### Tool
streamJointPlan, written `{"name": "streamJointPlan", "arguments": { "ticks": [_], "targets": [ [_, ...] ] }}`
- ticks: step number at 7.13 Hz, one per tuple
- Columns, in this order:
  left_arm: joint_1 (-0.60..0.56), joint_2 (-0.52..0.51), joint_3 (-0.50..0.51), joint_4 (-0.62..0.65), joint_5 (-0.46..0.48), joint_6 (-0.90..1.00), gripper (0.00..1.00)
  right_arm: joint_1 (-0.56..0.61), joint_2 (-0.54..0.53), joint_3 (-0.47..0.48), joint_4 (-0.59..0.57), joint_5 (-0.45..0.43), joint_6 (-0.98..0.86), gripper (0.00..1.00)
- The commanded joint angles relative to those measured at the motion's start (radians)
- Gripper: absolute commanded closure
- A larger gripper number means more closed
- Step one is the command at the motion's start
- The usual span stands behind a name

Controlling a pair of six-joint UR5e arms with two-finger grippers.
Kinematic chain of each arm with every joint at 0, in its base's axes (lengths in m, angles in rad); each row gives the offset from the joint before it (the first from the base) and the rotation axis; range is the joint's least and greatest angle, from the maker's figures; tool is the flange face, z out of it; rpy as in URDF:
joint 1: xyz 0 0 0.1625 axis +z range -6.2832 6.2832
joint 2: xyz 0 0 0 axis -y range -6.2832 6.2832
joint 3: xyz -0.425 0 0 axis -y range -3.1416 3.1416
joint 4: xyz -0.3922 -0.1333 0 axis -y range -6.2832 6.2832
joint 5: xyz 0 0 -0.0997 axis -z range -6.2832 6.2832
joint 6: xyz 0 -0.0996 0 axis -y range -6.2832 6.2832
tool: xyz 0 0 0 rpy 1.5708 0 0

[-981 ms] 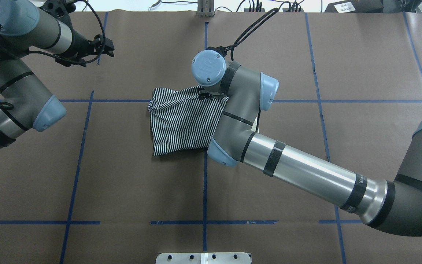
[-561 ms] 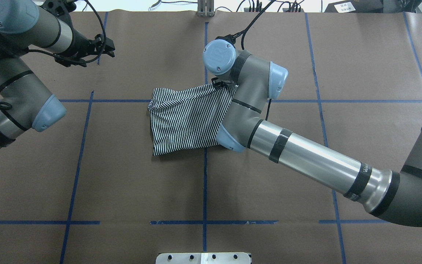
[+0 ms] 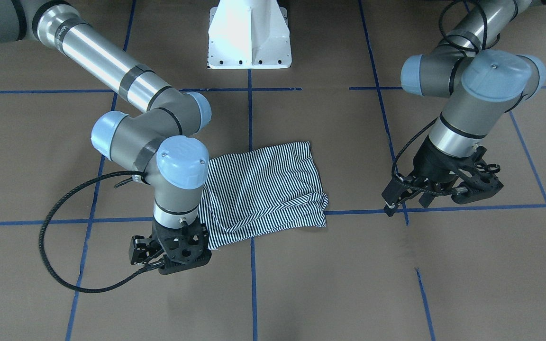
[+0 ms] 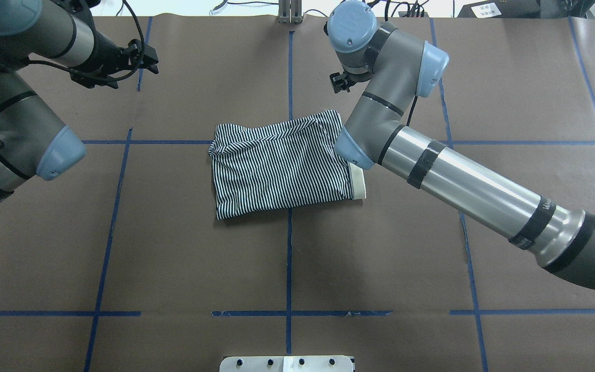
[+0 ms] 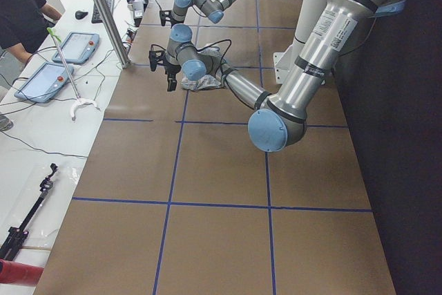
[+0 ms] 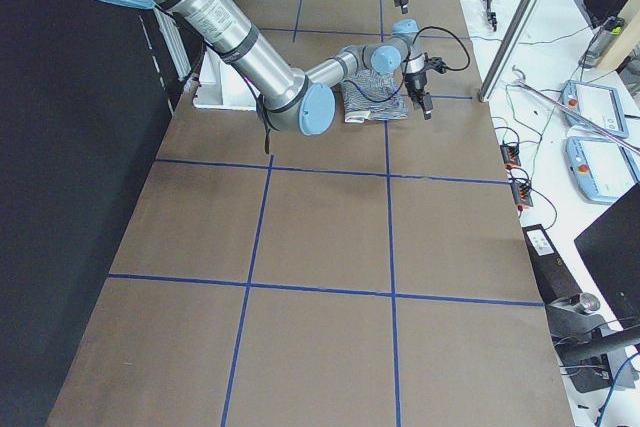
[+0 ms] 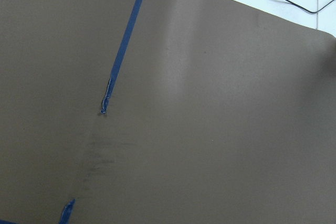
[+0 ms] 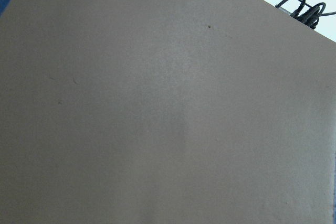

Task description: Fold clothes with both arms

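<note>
Near edge: white pedestal base (image 3: 249,33) sits at mid-table. Beyond it is a wide run of brown-papered table (image 4: 173,248), crossed only by blue tape lines (image 4: 288,258). Open room on both sides here

Centre: polo shirt (image 4: 282,160) lies flat, folded to a rough rectangle
- it covers the crossing of the middle tape line and the far cross line
- long axis runs left to right across the table, a little skewed, with the far right corner reaching furthest from the robot
- cream collar (image 4: 360,185) shows as a narrow band at the short edge on the robot's right, so that end points right
- far left corner is bunched; the other edges are fairly straight
- bare paper all round the near and left edges

Right arm (image 4: 457,181) comes in from the right; in the overhead view its wrist joints overhang the shirt's right edge

Further out: right gripper (image 4: 340,82) is just past the shirt's far right corner, off the cloth, pointing down. Its wrist camera shows mostly bare paper, with some blue tape and cables beyond the table edge. Cannot tell how the jaws stand

Left gripper (image 3: 405,204) is well apart from the shirt, on the robot's left. Its fingers are spread above a tape line. Left arm (image 4: 13,119) is folded back at the table's left side

Farthest: cables (image 4: 359,8) along the far edge; the side view shows a white bench with tablets (image 5: 72,48) and a person (image 5: 21,12)
</note>
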Motion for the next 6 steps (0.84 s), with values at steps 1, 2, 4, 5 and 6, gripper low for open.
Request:
{"name": "streamJointPlan", "arguments": {
  "ticks": [1, 2, 4, 5, 6],
  "targets": [
    [-0.051, 0.075, -0.112, 0.085, -0.014, 0.209, 0.00, 0.152, -0.171, 0.201, -0.010, 0.251, -0.041, 0.00],
    [-0.109, 0.108, -0.133, 0.113, -0.046, 0.326, 0.00, 0.232, -0.266, 0.282, -0.021, 0.323, -0.114, 0.00],
    [-0.285, 0.232, -0.146, 0.122, -0.153, 0.676, 0.00, 0.410, -0.443, 0.437, -0.174, 0.444, -0.380, 0.00],
    [-0.371, 0.292, -0.140, 0.129, -0.171, 0.847, 0.00, 0.520, -0.550, 0.473, -0.203, 0.557, -0.477, 0.00],
    [-0.425, 0.310, -0.134, 0.194, -0.172, 1.018, 0.00, 0.620, -0.667, 0.481, -0.201, 0.648, -0.636, 0.00]
  ]
}}
